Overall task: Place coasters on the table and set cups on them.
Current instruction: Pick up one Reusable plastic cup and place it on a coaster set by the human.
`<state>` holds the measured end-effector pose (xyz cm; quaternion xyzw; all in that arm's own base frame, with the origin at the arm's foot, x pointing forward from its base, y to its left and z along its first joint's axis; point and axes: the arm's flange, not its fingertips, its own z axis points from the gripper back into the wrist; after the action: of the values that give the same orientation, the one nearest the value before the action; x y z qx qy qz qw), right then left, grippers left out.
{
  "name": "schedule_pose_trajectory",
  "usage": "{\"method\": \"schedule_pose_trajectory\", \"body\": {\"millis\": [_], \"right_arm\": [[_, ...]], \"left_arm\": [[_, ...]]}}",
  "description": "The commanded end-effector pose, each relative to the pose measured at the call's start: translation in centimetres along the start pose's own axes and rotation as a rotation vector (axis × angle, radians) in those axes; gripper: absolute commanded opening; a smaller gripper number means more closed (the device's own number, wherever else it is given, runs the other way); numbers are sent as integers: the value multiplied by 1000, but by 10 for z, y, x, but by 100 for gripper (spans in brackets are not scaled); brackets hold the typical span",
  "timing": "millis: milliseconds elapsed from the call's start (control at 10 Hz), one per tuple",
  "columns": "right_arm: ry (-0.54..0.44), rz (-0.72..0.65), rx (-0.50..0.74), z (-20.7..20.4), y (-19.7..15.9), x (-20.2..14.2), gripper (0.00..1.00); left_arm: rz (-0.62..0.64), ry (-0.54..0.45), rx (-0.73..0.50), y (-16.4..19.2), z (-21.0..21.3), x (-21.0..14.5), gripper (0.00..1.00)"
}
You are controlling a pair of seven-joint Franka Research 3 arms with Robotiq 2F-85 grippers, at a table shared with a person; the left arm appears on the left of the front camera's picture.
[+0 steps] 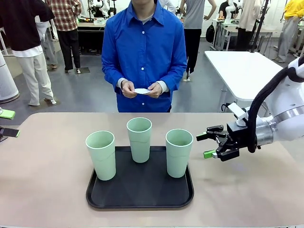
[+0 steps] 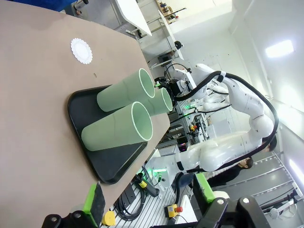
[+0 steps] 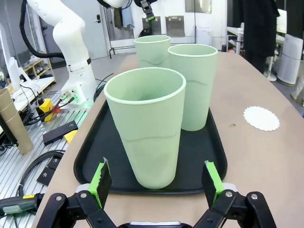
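- Pale mint-green plastic: three cups stand upright on the black tray [image 1: 142, 195]. The left cup [image 1: 100, 154] is at its near left, the middle cup [image 1: 139, 140] at its far edge and the right cup [image 1: 178, 152] at its right.
- Tray: it lies on the beige table [image 1: 47, 180], midway along the near edge.
- White scalloped paper: one coaster [image 3: 261, 118] lies flat on the table beyond the tray's far side, apart from it (all cups are on the tray).
- Person (blue shirt, far side): the hands [image 1: 128, 89] hold a second coaster [image 1: 141, 90] between them, above the table's far edge.
- Right gripper [image 1: 204, 146]: its jaws are spread wide and hold nothing. It hovers just right of the right cup without touching it, fingers pointing left.
- Left gripper [image 2: 145, 194]: it is at the table's left side, well apart from the tray, with fingers spread and empty.
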<state>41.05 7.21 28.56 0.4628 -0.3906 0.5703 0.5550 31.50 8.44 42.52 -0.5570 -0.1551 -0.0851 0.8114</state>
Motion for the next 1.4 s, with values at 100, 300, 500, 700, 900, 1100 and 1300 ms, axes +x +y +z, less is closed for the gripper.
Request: {"method": "schedule_pose_trajectory", "body": {"millis": [100, 300, 500, 700, 900, 1100, 1300], "right_arm": [[-11, 43, 26, -22, -17, -5, 100], [-11, 38, 52, -31, -23, -10, 100], [-11, 52, 89, -42, -26, -14, 100], [-8, 46, 122, -49, -29, -17, 100], [1, 44, 151, -54, -28, -18, 100], [3, 47, 173, -61, -25, -18, 100], [13, 55, 184, -69, -26, -19, 100]], "left_arm": [[-6, -7, -11, 0, 1, 0, 100], [-6, -7, -11, 0, 1, 0, 100], [-6, -7, -11, 0, 1, 0, 100], [-6, -7, -11, 0, 1, 0, 100], [-6, -7, -11, 0, 1, 0, 100], [-6, -7, -11, 0, 1, 0, 100], [-6, -7, -11, 0, 1, 0, 100]]}}
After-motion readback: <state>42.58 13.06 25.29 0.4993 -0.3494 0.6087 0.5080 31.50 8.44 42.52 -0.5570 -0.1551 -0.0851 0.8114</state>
